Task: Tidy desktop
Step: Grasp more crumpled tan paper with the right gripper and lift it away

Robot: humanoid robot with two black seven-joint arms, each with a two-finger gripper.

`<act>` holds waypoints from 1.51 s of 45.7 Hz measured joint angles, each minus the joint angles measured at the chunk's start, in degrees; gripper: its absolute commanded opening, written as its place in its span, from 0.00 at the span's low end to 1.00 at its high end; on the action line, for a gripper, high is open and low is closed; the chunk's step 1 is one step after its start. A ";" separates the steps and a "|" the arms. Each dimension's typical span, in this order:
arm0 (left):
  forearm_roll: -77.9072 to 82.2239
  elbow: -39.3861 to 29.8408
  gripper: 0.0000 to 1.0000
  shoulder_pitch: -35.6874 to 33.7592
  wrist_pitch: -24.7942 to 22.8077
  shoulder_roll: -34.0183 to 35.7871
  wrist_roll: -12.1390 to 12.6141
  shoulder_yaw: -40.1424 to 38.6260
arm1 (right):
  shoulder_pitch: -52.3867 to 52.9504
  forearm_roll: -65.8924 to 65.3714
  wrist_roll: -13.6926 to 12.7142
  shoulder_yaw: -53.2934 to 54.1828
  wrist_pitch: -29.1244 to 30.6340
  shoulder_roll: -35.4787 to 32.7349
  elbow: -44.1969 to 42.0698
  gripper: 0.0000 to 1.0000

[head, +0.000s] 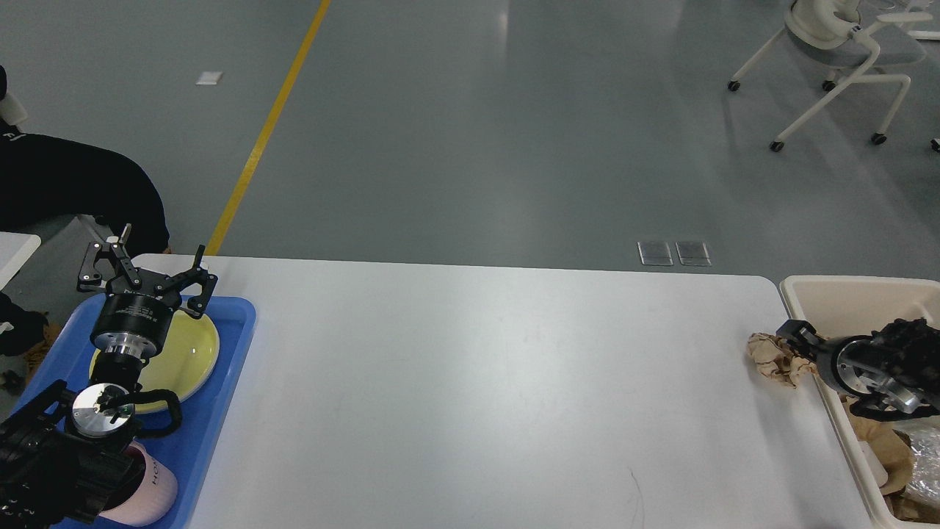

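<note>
Close your right gripper (pixel 792 339), finger state unclear, firmly on the paper (pixel 771 358); left fingers (pixel 198 275) hang wide.

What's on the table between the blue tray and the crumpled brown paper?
Nothing: in the head view, the white desktop is bare between the blue tray and the crumpled paper.

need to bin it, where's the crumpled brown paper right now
In the head view it lies at the desktop's far right edge, the crumpled brown paper beside the beige bin, with the right hand on it.
</note>
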 measured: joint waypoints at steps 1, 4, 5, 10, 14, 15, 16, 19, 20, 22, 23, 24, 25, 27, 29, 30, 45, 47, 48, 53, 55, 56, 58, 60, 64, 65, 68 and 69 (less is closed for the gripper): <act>0.00 0.00 0.96 0.00 0.00 0.00 0.00 0.00 | -0.36 0.00 0.00 0.54 -0.59 0.12 -0.09 1.00; 0.00 0.00 0.96 0.00 0.00 0.00 0.00 0.00 | -1.61 0.05 0.00 2.47 -2.56 0.43 -0.18 1.00; 0.00 0.00 0.96 0.00 0.00 0.00 0.00 0.00 | -1.93 0.05 0.00 3.06 -3.14 0.48 -0.22 1.00; 0.00 0.00 0.96 0.00 0.00 0.00 0.00 0.00 | -3.26 0.21 0.00 5.46 -5.69 0.56 -0.32 0.98; 0.00 0.00 0.96 0.00 0.00 0.00 0.00 0.00 | -3.89 0.43 0.00 6.49 -7.55 0.67 -0.35 0.86; 0.00 0.00 0.96 0.00 0.00 0.00 0.00 0.00 | -4.03 0.46 0.00 6.74 -8.10 0.73 -0.35 0.83; 0.00 0.00 0.96 0.00 0.00 0.00 0.00 0.00 | -4.17 0.48 0.00 7.05 -8.81 0.81 -0.35 0.80; 0.00 0.00 0.96 0.00 0.00 0.00 0.00 0.00 | -4.72 0.50 0.00 7.61 -10.90 1.24 -0.35 0.70; 0.00 0.00 0.96 0.00 0.00 0.00 0.00 0.00 | -4.95 0.50 0.00 7.70 -11.58 1.41 -0.33 0.68; 0.00 0.00 0.96 0.00 0.00 0.00 0.00 0.00 | -5.43 0.51 0.00 7.82 -13.13 1.79 -0.29 0.64; 0.00 0.00 0.96 0.00 0.00 0.00 0.00 0.00 | -5.63 0.50 0.00 7.84 -13.80 1.96 -0.29 0.61; 0.00 0.00 0.96 0.00 0.00 0.00 0.00 0.00 | -5.81 0.50 0.00 7.86 -14.46 2.13 -0.28 0.58; 0.00 0.00 0.96 0.00 0.00 0.00 0.00 0.00 | -6.02 0.50 0.00 7.87 -15.26 2.34 -0.27 0.54; 0.00 0.00 0.96 0.00 0.01 0.00 0.00 0.00 | -6.30 0.51 0.00 7.88 -16.34 2.61 -0.22 0.48; 0.00 0.00 0.96 0.00 0.01 0.00 0.00 0.00 | -6.51 0.50 0.00 7.89 -17.23 2.83 -0.15 0.38; 0.00 0.00 0.96 0.00 0.01 0.00 0.00 0.00 | -6.58 0.49 0.00 7.89 -17.52 2.93 -0.13 0.30; 0.00 0.00 0.96 0.00 0.01 0.00 0.00 0.00 | -7.00 0.76 0.17 7.98 -17.56 2.95 0.93 0.00; 0.00 0.00 0.96 0.00 0.01 0.00 0.00 0.00 | -6.73 0.77 0.17 7.99 -17.53 2.93 1.45 0.00; 0.00 -0.01 0.96 0.00 0.01 0.00 0.00 0.00 | -6.49 0.77 0.21 8.02 -17.52 2.92 1.96 0.00; 0.00 -0.01 0.96 0.00 0.01 0.00 0.00 0.00 | -4.97 0.77 0.29 8.50 -17.52 1.42 6.34 0.00; 0.00 -0.01 0.96 0.00 0.01 0.00 0.00 0.00 | -3.60 0.69 0.37 8.91 -17.52 -0.48 8.52 0.00; 0.00 -0.01 0.96 0.00 0.01 0.00 0.00 0.00 | -2.93 0.65 0.42 9.06 -17.52 -1.44 9.54 0.00; 0.00 -0.01 0.96 0.00 0.01 0.00 0.00 0.00 | -1.39 0.56 0.52 9.29 -17.52 -3.45 12.09 0.00; 0.00 -0.01 0.96 0.00 0.01 0.00 0.00 0.00 | 0.19 0.50 0.56 9.36 -17.47 -5.11 14.36 0.00; 0.00 -0.01 0.96 0.00 0.01 0.00 0.00 0.00 | 4.06 0.44 0.60 9.45 -17.38 -8.74 18.49 0.00; 0.00 -0.01 0.96 0.00 0.01 0.00 0.00 0.00 | 5.19 0.43 0.60 9.45 -17.29 -9.84 19.56 0.00; 0.00 -0.01 0.96 0.00 0.01 0.00 0.00 0.00 | 7.91 0.43 0.61 9.47 -16.88 -12.32 22.07 0.00; 0.00 -0.01 0.96 0.00 0.01 0.00 0.00 0.00 | 9.07 0.43 0.61 9.46 -16.63 -13.33 23.03 0.00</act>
